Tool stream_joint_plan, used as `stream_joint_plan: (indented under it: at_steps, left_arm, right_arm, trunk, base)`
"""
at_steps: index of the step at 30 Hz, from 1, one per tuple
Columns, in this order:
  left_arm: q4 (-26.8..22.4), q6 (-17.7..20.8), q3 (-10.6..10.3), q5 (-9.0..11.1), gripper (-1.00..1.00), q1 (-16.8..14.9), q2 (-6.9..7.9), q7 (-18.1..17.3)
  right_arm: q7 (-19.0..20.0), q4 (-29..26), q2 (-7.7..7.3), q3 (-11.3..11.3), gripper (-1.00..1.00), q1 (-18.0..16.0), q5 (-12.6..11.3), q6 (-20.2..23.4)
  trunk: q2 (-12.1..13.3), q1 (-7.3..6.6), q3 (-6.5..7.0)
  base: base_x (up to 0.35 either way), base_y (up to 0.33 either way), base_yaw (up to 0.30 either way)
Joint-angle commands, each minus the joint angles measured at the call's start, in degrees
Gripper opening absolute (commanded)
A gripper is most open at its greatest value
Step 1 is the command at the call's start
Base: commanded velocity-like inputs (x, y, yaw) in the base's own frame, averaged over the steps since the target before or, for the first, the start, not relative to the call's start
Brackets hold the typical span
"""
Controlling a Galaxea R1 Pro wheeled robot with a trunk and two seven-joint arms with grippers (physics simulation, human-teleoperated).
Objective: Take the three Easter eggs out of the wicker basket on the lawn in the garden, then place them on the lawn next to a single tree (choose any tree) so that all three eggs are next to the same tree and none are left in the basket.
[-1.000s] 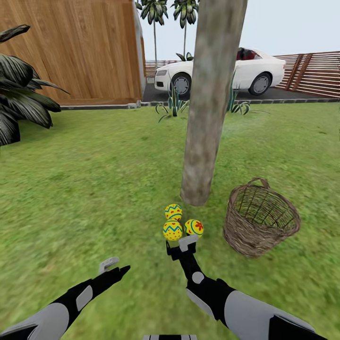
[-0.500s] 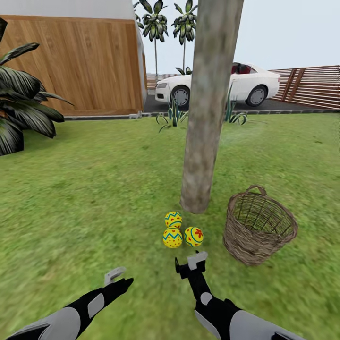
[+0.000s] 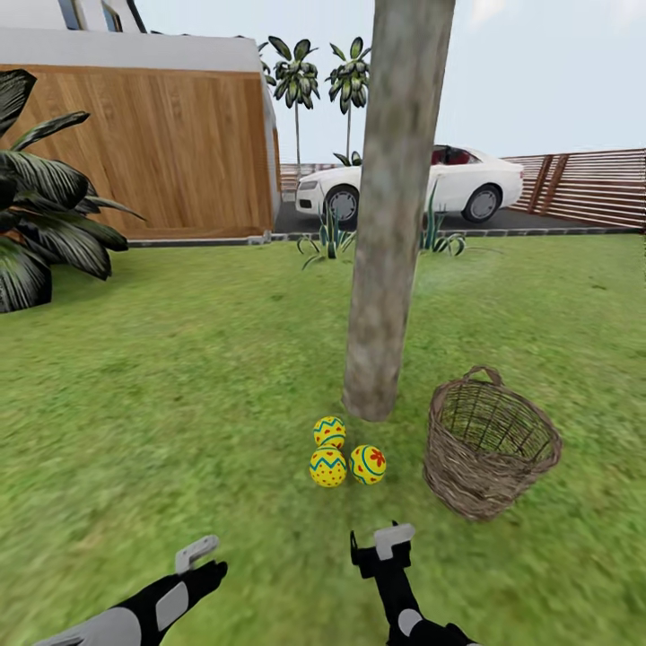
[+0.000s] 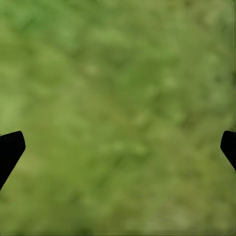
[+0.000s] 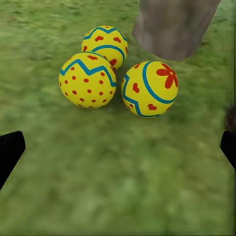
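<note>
Since all three eggs (image 3: 341,453) sit by the tree (image 3: 381,269), just ahead of your right pincer (image 3: 381,545), you're basically done; both pincers wide, empty.

Wooden wall (image 3: 152,148), white car (image 3: 408,184), slatted fence (image 3: 583,184), pale sky.

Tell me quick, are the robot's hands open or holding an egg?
Left gripper: open, empty, over the grass.
Right gripper: open, empty; the three eggs lie on the lawn by the tree.
</note>
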Motion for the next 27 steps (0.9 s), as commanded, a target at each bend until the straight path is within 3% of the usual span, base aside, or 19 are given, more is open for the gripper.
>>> stream_joint_plan:
  at_steps: [1, 12, 19, 27]
  left_arm:
    - [-0.1, 0.2, -0.1, 0.6, 1.0, 0.1, 0.0, 0.0]
    - [-0.1, -1.3, -0.1, 0.3, 1.0, 1.8, -0.99, -0.4]
    - [-0.1, -1.4, -0.1, 0.1, 1.0, 1.9, -1.17, -0.5]
    - [-0.1, -1.4, -0.1, -1.6, 1.0, 1.9, -1.16, -0.5]
  right_arm:
    - [-0.4, 0.2, -0.03, 0.5, 1.0, 0.1, -0.3, -0.1]
    - [-0.5, 4.9, 0.1, 0.0, 1.0, 0.7, -0.2, -0.2]
    - [-0.5, 4.8, 0.22, 0.0, 1.0, 0.7, -0.2, -0.2]
    - [-0.6, 4.8, 0.25, 0.1, 1.0, 0.7, -0.2, -0.2]
  trunk:
    - [0.0, -0.04, 0.18]
    - [0.1, -0.32, 2.62]
    - [3.0, -1.86, 3.87]
    - [6.2, -3.61, 5.31]
  base:
    - [0.0, 0.0, 0.0]
    - [0.0, 0.0, 0.0]
    - [0.0, 0.0, 0.0]
    - [0.0, 0.0, 0.0]
